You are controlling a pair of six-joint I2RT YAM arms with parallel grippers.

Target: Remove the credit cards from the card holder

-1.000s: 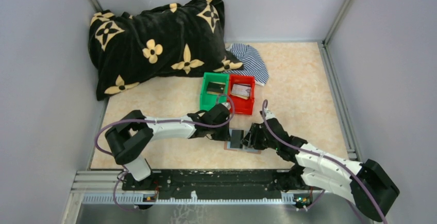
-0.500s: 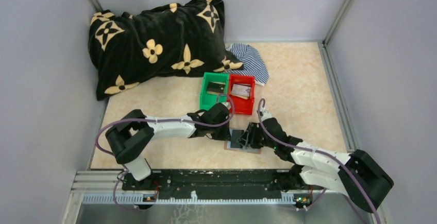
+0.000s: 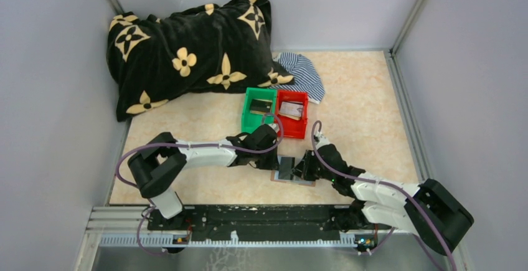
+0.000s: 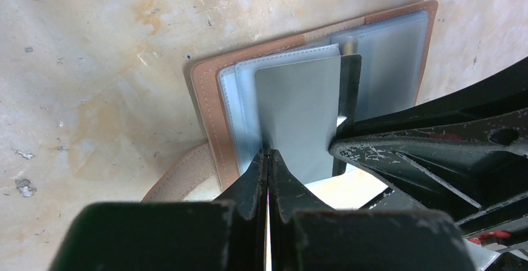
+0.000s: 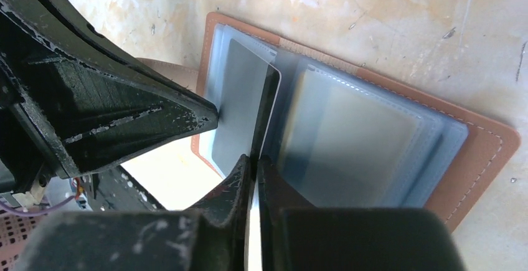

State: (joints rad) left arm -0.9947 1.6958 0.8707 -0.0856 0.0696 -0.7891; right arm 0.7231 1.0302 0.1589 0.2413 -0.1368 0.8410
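Observation:
The brown card holder (image 3: 307,181) lies open on the table between both arms, its blue-grey sleeves (image 5: 367,134) fanned out. A silvery-grey credit card (image 5: 243,106) stands up out of it, seen as a grey panel (image 4: 299,106) in the left wrist view. My right gripper (image 5: 254,159) is shut on that card's edge. My left gripper (image 4: 269,154) is shut with nothing between its jaws, its tips resting on the holder's left sleeves beside the card. In the top view the two grippers, left (image 3: 276,157) and right (image 3: 296,170), meet over the holder.
A green bin (image 3: 246,120) and a red bin (image 3: 304,123) stand side by side just behind the holder, with flat card-like things inside. A black flowered blanket (image 3: 187,53) and a striped cloth (image 3: 303,75) lie at the back. Grey walls enclose the table.
My right gripper has gone from open to shut on the card, and the right arm has drawn in slightly toward the holder. The left arm has held still.

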